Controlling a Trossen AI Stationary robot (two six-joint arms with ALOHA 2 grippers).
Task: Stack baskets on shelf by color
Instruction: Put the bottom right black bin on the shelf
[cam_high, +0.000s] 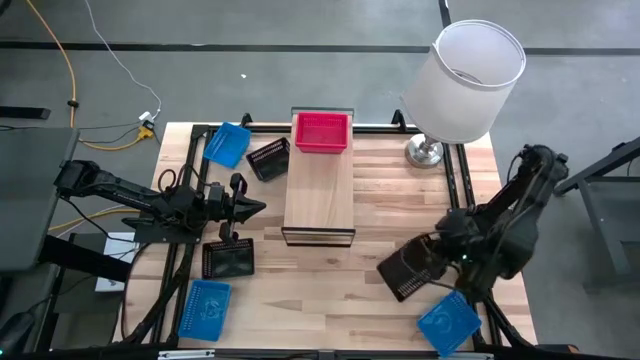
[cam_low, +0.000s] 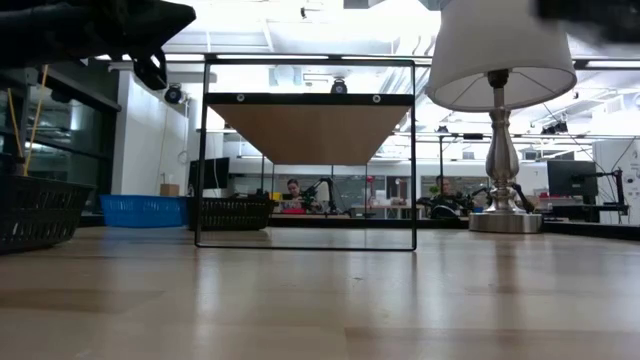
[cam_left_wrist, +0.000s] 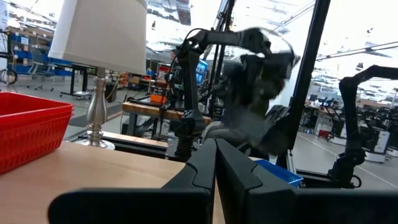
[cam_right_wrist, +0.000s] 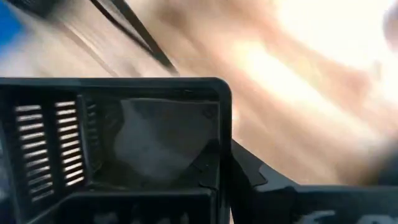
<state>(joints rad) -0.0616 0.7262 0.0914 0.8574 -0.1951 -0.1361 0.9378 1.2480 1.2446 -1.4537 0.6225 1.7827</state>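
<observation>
Your right gripper (cam_high: 432, 262) is clamped on the rim of a black basket (cam_high: 408, 270), holding it above the tabletop (cam_high: 330, 290) near the right front corner, just beside a blue basket (cam_high: 447, 322). Your left gripper (cam_high: 255, 207) hangs with its fingers together just left of the shelf (cam_high: 320, 195), whose far end carries a red basket (cam_high: 321, 132). Further baskets lie left of the shelf: one blue (cam_high: 227, 144) and one black (cam_high: 268, 158) at the back, another black (cam_high: 228, 260) and another blue (cam_high: 205, 308) toward the front.

Overhead and table-level views share the shelf (cam_high: 320, 188); wrist cameras sit close.
</observation>
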